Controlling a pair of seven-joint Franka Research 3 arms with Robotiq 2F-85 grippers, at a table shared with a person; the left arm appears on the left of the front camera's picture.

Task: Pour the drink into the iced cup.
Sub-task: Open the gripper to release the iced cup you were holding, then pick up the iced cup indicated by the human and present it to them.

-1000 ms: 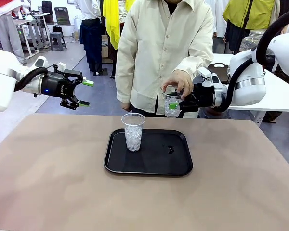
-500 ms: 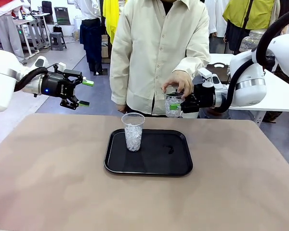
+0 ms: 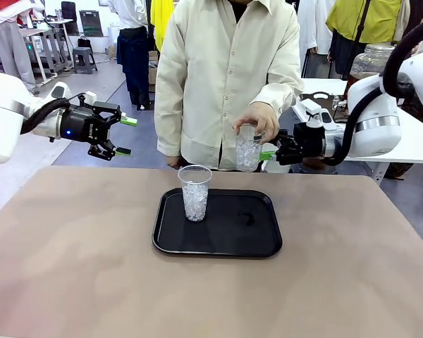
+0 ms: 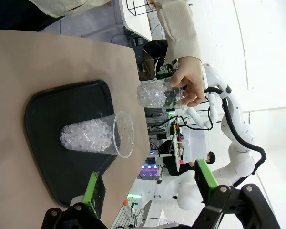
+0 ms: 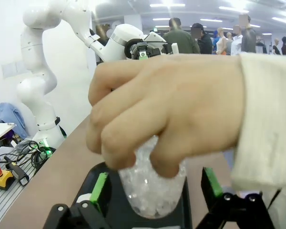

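A clear plastic iced cup [image 3: 195, 191] stands upright on the left part of a black tray [image 3: 257, 236]. Behind the tray, the person's hand [image 3: 256, 120] holds a second clear cup of ice [image 3: 247, 149] by its rim in the air. My right gripper [image 3: 270, 153] is open just to the right of that cup, not touching it. From the right wrist, the cup [image 5: 152, 191] hangs between the spread green pads [image 5: 99, 187] with gaps on both sides. My left gripper [image 3: 121, 136] is open and empty, high at the left. The drink is partly in view behind my right arm.
The tray [image 4: 43, 102] lies mid-table with the iced cup [image 4: 93, 138] on it; its right half is bare except for a small wet spot [image 3: 248, 219]. The person stands at the far edge. Brown tabletop [image 3: 77, 267] surrounds the tray. A white table [image 3: 409, 141] stands behind the right arm.
My right gripper has opened and drawn back to the right, leaving the ice cup in the person's hand, which has shifted slightly left. The left arm has not moved.
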